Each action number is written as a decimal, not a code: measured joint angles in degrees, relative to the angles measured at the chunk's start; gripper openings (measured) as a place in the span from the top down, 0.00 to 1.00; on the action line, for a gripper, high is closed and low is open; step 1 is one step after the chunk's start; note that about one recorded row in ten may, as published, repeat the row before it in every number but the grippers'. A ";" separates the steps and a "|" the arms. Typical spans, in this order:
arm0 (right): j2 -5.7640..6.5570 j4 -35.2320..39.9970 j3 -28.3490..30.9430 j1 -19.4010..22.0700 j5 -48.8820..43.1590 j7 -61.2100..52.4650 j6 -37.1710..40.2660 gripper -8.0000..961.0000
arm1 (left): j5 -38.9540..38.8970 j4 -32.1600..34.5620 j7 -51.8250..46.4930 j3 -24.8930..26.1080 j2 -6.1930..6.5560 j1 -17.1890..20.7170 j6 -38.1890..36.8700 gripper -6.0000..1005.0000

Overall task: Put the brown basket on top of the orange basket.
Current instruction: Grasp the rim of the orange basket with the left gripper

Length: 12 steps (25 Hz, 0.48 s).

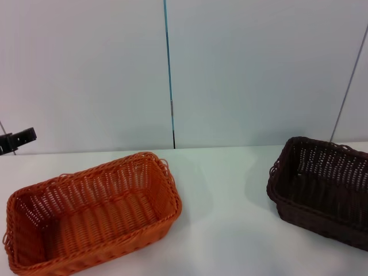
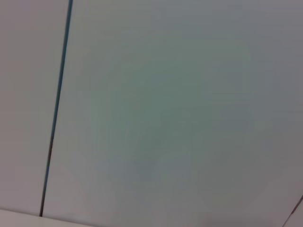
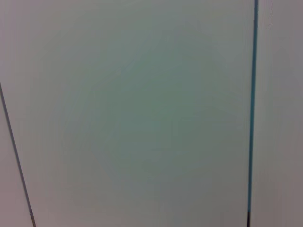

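White tabletop in head view, pale panelled wall behind, teal seam down it. Orange basket lower left; brown basket well apart at right edge, both upright on the table. Dark bit at far left edge, possibly left gripper; opening cannot be told.

Left wrist view: bare wall only.

Right wrist view: same wall, teal seam; right gripper unseen.

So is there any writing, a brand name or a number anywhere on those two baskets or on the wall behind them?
None to read.
The orange basket: plain weave, no label.
The brown basket: plain weave, no label showing.
The wall: bare panels with dark seams, no sign; both wrist views show the same.
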<state>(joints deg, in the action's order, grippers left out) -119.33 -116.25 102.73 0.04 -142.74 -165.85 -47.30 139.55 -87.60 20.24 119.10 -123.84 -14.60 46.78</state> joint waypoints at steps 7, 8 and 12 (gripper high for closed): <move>-0.02 0.01 -0.53 0.39 0.09 0.06 1.83 0.03 | -0.64 0.07 1.00 -0.04 -0.01 0.26 -0.13 0.13; -0.02 0.01 -0.57 0.41 0.12 0.06 1.87 0.03 | -0.65 0.07 1.06 -0.06 -0.02 0.32 -0.17 0.13; -0.02 -0.01 -0.85 0.41 0.18 0.08 1.93 0.03 | -0.68 0.12 1.22 -0.10 -0.03 0.73 -0.04 0.13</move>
<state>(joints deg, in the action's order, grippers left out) -119.36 -116.26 101.88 0.45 -142.56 -165.77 -45.37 138.87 -87.48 21.46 119.00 -123.86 -13.87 46.74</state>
